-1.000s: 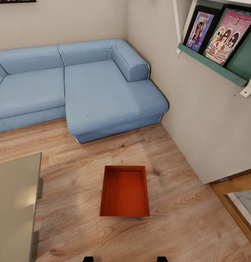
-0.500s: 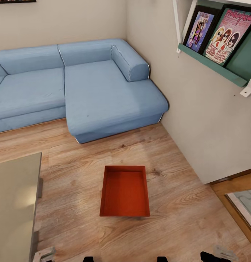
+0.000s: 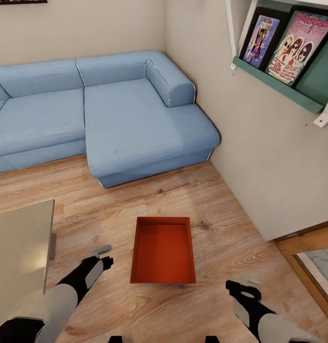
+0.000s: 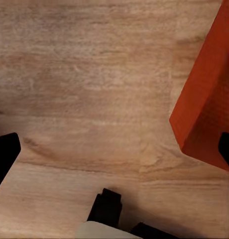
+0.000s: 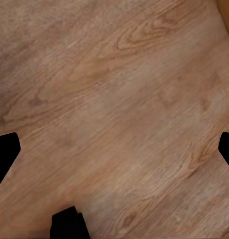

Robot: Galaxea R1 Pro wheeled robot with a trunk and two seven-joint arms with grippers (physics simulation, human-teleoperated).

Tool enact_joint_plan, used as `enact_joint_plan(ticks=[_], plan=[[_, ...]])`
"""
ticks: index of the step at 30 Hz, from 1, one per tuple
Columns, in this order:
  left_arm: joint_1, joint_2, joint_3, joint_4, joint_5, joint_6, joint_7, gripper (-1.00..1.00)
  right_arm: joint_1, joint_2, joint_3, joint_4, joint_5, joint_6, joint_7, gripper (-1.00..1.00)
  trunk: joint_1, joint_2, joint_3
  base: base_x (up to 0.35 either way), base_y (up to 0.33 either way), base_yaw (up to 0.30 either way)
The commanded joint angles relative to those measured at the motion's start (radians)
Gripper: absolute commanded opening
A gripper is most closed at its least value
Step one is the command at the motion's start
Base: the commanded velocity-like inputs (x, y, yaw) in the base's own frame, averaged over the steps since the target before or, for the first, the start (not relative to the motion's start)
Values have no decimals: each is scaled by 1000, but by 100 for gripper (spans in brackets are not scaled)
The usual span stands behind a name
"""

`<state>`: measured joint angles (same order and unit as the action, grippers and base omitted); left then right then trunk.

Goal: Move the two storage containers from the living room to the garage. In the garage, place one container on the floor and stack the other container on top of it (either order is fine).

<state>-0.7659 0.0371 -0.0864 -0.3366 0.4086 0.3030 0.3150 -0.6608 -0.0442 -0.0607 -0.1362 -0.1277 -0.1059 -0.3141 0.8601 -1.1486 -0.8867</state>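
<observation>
Both sets of jaws are spread, holding nothing. The left gripper (image 3: 103,256) hangs just beside the storage container (image 3: 163,249); the right gripper (image 3: 241,287) hangs near its opposite long side. The container rests on wood planks (image 3: 216,295) between them. Beyond the left gripper's outer side stands a table (image 3: 18,257). Farther off, the blue sofa (image 3: 135,124) and the wall (image 3: 259,157) bound the open room.

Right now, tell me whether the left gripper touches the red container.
Apart. The head view shows bare wood floor between the left gripper and the container.
</observation>
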Motion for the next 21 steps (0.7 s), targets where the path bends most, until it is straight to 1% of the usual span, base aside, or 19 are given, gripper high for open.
enact_joint_plan(ticks=[1, 2, 3, 4, 5, 6, 7, 8, 9, 11, 13, 15, 19, 21], plan=[[-5, -9, -10, 1, 3, -3, 13, 100, -1, 19, -5, 1, -5, -17, 4, 100, 0, 0, -1, 0, 0, 0], [-7, -13, -11, 3, 0, -15, 15, 100, -1, 31, -5, 1, 1, -20, 5, 100, 0, 0, -1, 0, 0, 0], [-12, -32, -18, 28, -26, -85, 20, 100, -2, 88, 8, 1, 59, -27, 6, 100, 0, 0, -1, 0, 0, 0], [-13, -43, -25, 48, -47, -108, 21, 100, -2, 108, 18, 2, 91, -28, 7, 100, 0, 0, -1, 0, 0, 0], [-14, -48, -30, 59, -60, -117, 21, 100, -2, 116, 23, 3, 106, -29, 7, 100, 0, 0, -1, 0, 0, 0], [-14, -59, -43, 79, -90, -131, 22, 100, -2, 132, 30, 6, 133, -31, 10, 100, 0, 0, -1, 0, 0, 0], [-14, -65, -50, 87, -104, -136, 22, 100, -2, 140, 33, 8, 143, -32, 12, 100, 0, 0, -1, 0, 0, 0], [-15, -74, -58, 95, -133, -144, 24, 100, -2, 155, 37, 11, 158, -34, 17, 100, 0, 0, -1, 0, 0, 0], [-15, -80, -62, 100, -151, -149, 24, 100, -2, 169, 41, 13, 168, -36, 20, 100, 0, 0, -1, 0, 0, 0], [-15, -87, -66, 107, -168, -154, 25, 100, -2, 184, 45, 15, 180, -47, 35, 100, 0, 0, -1, 0, 0, 0], [-15, -98, -68, 117, -178, -156, 26, 100, -2, 192, 45, 17, 184, -64, 52, 100, 0, 0, -1, 0, 0, 0], [-15, -114, -70, 127, -183, -158, 26, 100, -2, 198, 45, 18, 185, -77, 59, 100, 0, 0, -1, 0, 0, 0], [-15, -125, -71, 157, -189, -162, 25, 100, -2, 213, 43, 46, 180, -89, 63, 100, 0, 0, -1, 0, 0, 0], [-15, -128, -71, 177, -189, -197, 24, 100, -2, 218, 43, 69, 179, -97, 64, 100, 0, 0, -1, 0, 0, 0]])
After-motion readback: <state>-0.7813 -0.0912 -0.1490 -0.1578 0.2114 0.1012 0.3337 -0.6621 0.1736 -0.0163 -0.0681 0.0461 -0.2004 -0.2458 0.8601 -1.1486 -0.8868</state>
